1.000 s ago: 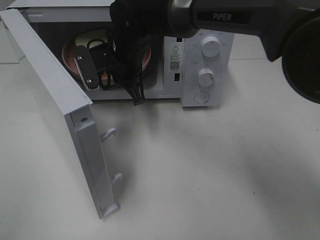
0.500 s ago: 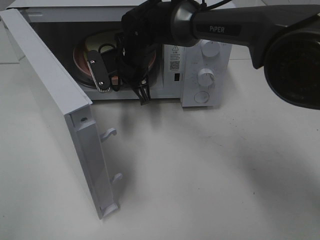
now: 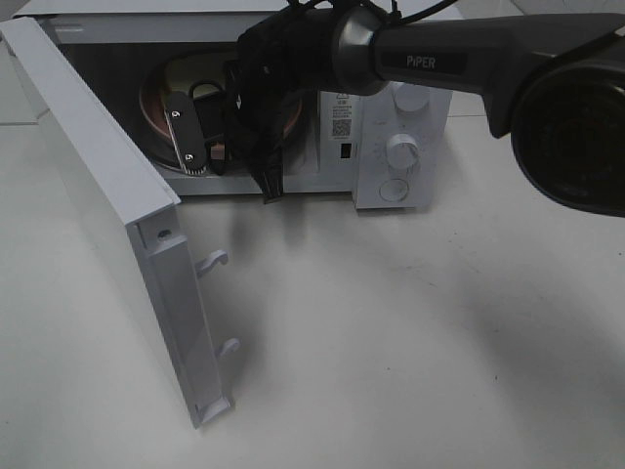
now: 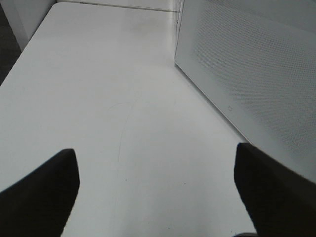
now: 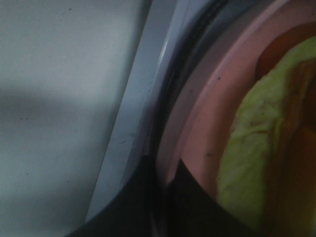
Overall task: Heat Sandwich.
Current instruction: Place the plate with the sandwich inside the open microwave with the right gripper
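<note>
your right fingers (image 5: pixel 192 210) pinch the plate (image 5: pixel 207 123) by its rim, likely seating the sandwich (image 5: pixel 252 148) inside the microwave (image 3: pixel 430 147); left fingers (image 4: pixel 44 187) spread, idle.

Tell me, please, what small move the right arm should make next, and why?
Probably open the right claw, now shut on the pink plate: the plate, carrying the sandwich, already lies inside the microwave, past its front sill.
</note>
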